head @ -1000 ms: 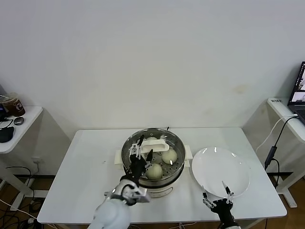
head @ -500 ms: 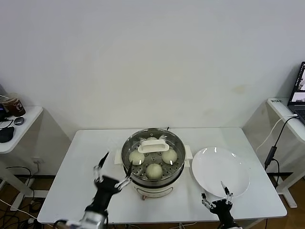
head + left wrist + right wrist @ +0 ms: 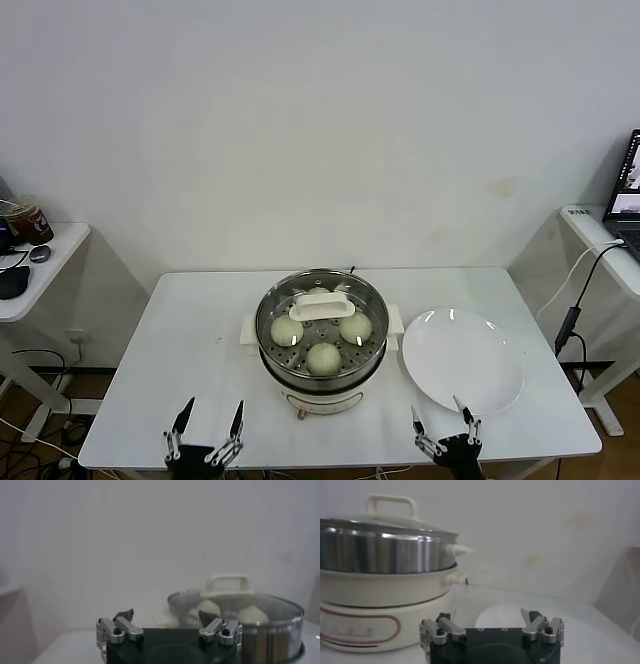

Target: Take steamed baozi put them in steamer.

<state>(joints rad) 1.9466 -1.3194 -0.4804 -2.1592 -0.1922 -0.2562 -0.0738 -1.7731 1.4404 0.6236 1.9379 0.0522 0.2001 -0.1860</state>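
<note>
**Buns in the covered steamer**

The steamer [image 3: 322, 340] stands upright mid-surface [image 3: 190, 340], its glass lid [image 3: 322, 300] on, handle running left to right. Three round baozi [image 3: 323, 358] show through the lid on the tray. The plate [image 3: 462, 360] lies just right. Left gripper [image 3: 206, 438] and right gripper [image 3: 443, 432] sit at the near edge, fingers spread, holding nothing.

A shiny steel steamer [image 3: 322, 372] on a cream base sits at the middle of a white table [image 3: 190, 350]. Under its glass lid [image 3: 322, 306], 3 pale round buns [image 3: 322, 358] rest on the perforated tray, a 4th mostly hidden behind the lid's handle.
</note>
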